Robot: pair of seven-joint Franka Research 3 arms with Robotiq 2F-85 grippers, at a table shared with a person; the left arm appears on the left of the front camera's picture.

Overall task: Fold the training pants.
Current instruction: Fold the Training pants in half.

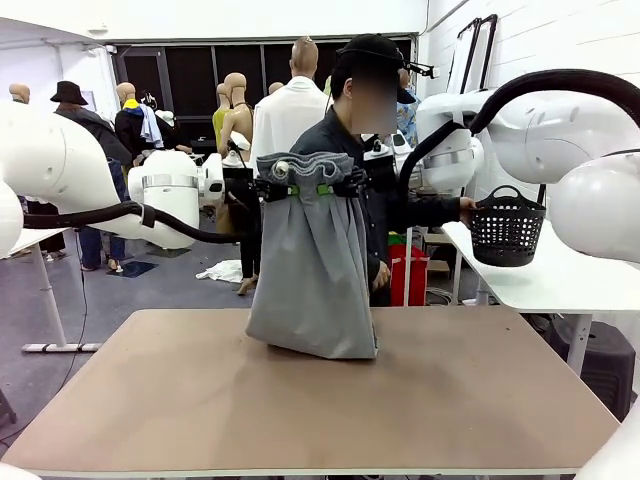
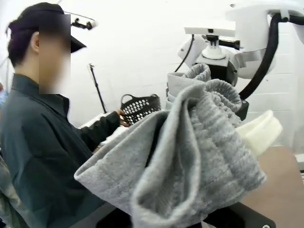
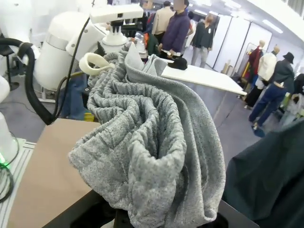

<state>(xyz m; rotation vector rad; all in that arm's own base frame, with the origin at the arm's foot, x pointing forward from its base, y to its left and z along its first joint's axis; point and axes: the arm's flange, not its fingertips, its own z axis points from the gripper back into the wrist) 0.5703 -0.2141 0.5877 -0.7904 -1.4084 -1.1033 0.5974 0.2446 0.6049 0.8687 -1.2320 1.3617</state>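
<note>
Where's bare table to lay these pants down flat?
The table is bare along the near edge and to both sides of the training pants. It is crowded at the far middle: the hem rests there, hanging from the left gripper and right gripper, with the person right behind.

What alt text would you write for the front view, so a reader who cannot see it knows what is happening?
Two pincers, left and right, hold grey training pants up by the waistband, so the legs hang to the brown table. Behind them a person touches a black basket on a white side table.
</note>
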